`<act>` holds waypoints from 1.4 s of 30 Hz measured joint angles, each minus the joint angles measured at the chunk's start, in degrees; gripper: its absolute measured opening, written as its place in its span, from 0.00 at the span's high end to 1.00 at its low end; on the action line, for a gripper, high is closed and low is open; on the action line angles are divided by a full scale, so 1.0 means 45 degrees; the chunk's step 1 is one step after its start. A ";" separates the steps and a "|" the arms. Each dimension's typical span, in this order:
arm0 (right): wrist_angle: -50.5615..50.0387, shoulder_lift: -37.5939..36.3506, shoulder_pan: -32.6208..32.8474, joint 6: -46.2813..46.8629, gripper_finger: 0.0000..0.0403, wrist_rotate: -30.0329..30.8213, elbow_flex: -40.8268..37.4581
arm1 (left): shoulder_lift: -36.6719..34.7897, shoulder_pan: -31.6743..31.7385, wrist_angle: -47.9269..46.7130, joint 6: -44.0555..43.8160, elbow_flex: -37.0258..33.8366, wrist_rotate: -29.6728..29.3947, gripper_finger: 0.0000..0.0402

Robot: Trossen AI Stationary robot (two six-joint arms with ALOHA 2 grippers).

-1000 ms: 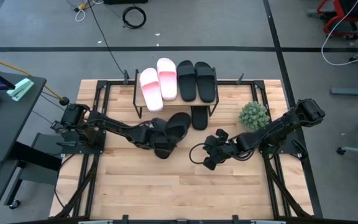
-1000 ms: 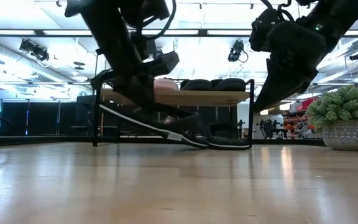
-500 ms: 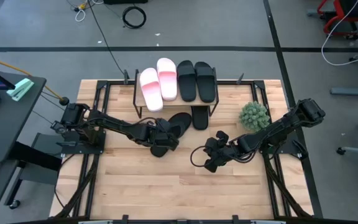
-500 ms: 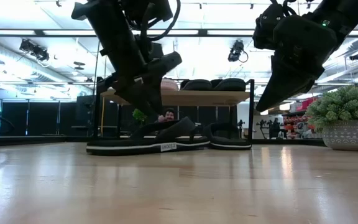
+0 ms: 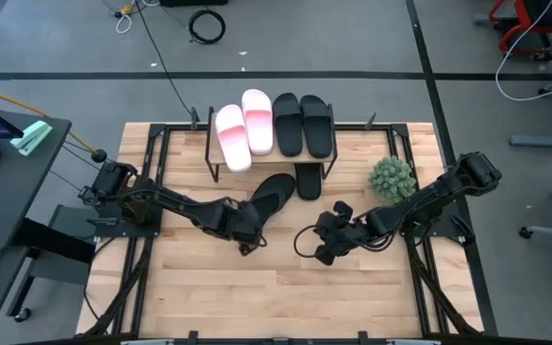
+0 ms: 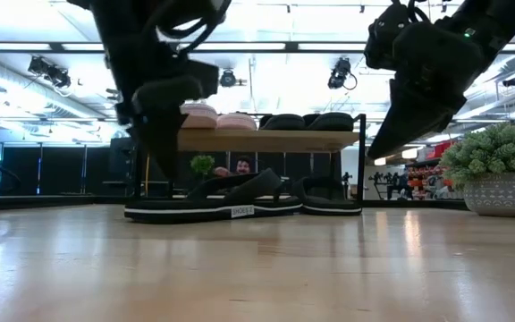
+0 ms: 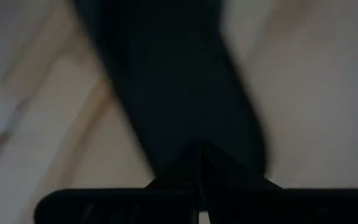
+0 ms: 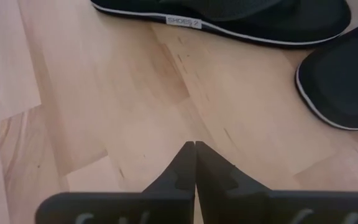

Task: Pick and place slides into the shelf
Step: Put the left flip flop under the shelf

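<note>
A black slide lies flat on the table, slanting, in front of the shelf. My left gripper is shut at that slide's near end. The shelf top carries two pink slides and two black slides. Another black slide lies under the shelf. My right gripper hangs shut over bare wood, to the right of the slanting slide. My left gripper points steeply down at the near end of the slanting black slide. The wrist view is blurred and the low view shows only its dark outline, so I cannot tell whether the shut fingers touch the slide.
A small green potted plant stands at the table's right, close to my right arm. Open wood lies toward the near edge. The room beyond the table shows behind the shelf.
My left gripper held the black slide tilted, one end raised. It has let go, and the slide now lies flat on the table in front of the shelf. The gripper has then rolled, shut and drawn back toward the near edge.
</note>
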 joint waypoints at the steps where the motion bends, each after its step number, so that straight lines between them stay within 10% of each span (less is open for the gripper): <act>1: 0.0000 0.0000 0.0000 0.0004 0.98 0.0070 0.0000 | 0.0000 -0.0012 -0.0360 -0.0321 0.0000 -0.0250 0.97; 30: 0.0005 0.0000 0.0000 0.0004 0.97 0.0161 0.0000 | 0.0005 -0.0213 0.6214 -0.1221 -0.1778 0.0753 0.99; 42: 0.0953 0.0475 -0.0010 0.0354 0.99 0.0019 0.0000 | 0.0004 -0.0010 0.4472 -0.0928 -0.1656 0.0813 0.99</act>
